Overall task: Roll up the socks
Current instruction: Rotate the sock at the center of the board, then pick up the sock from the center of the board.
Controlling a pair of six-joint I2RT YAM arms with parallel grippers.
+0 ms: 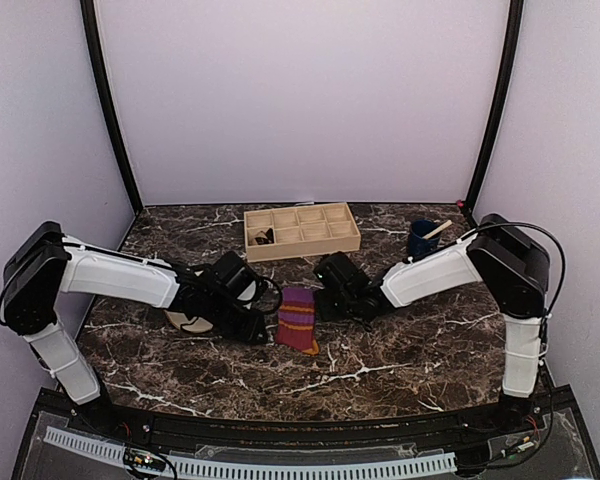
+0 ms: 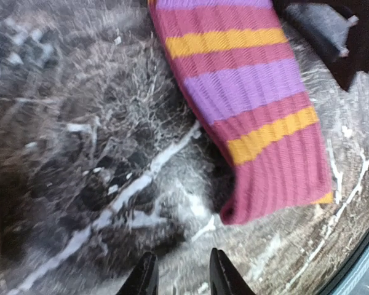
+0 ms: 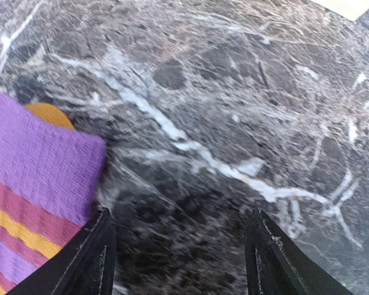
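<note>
- Left gripper [image 2: 183, 275] fingertips sat nearest the left wrist lens: narrow gap, nothing between them, bare marble table [image 2: 80, 153] underneath.
- Magenta-purple striped sock [image 1: 298, 318] lay flat at table centre, between the two grippers. Its near end was ahead and to the side of the left fingertips, apart from them.
- Right gripper [image 3: 179, 258] jaws stood wide and empty. The sock's purple cuff was just beside one finger, outside the gap.
- Risk: closing the right gripper from there would likely have caught only the cuff edge, or nothing, because the sock was off-centre.
- Risk: the left gap looked too narrow to straddle folded fabric, so it could have shoved the sock rather than pinched it.
- Risk: polished stone, loose knit. One-sided pushing would probably have made it slide or bunch instead of roll.
- Risk: both wrists were close on either side of the sock, so finger collision was plausible if both drove inward.
- Beige plate [image 1: 183, 320] sat under the left forearm; a low sweep could have knocked it.
- Second sock: possibly the dark item in the wooden divider tray [image 1: 302, 230], too small to confirm.
</note>
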